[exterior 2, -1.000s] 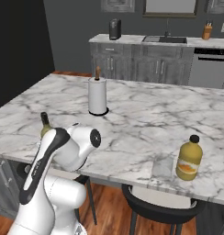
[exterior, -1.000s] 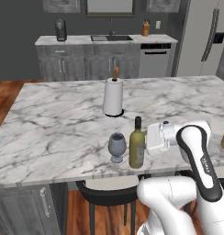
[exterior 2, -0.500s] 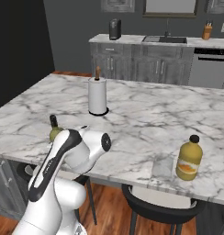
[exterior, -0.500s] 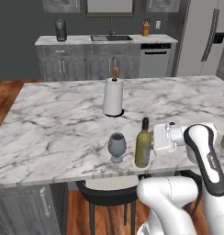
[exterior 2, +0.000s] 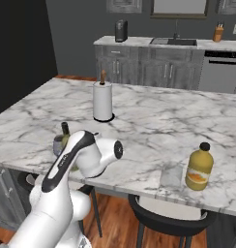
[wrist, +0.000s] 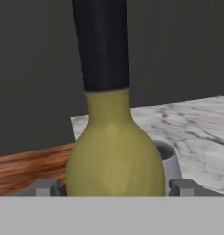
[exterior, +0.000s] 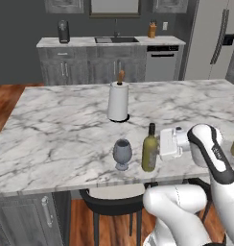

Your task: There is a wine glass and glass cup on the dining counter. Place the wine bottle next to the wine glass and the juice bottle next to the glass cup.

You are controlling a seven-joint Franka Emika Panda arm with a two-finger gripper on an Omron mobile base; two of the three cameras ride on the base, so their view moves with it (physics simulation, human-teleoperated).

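1. Two gripper (wrist: 114,188) fingers sit wide, one on each side of the wine bottle (exterior: 149,148).
2. It is held above the table (exterior: 56,129), just right of the wine glass (exterior: 122,153).

The wine bottle (exterior: 149,149) is held in the gripper (exterior: 159,145), wine glass (exterior: 122,153) just beyond it — behind the gripper, bare dining counter (exterior: 66,129) lies open toward the juice bottle (exterior 2: 199,166)
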